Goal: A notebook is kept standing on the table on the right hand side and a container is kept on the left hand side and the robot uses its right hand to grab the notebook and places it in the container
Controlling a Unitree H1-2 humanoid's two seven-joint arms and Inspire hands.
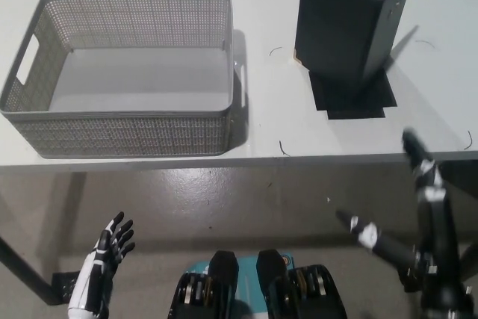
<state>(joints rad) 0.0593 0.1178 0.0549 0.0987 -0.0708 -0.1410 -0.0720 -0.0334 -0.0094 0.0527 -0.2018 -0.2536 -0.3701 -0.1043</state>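
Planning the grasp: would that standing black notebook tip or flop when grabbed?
The notebook stands propped open on its cover edges, so a nudge would likely topple it. Its covers look flat and stiff, probably not floppy. It seems thin, likely light.

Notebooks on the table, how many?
1. The black notebook stands propped open on the table, right of the grey container, which looks empty. None seem hidden.

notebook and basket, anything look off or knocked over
Nothing stands out. The notebook stands upright, propped open on the table at right; the grey basket sits level and empty at left. The left hand is below the table edge; a finger of the right hand reaches up over it.
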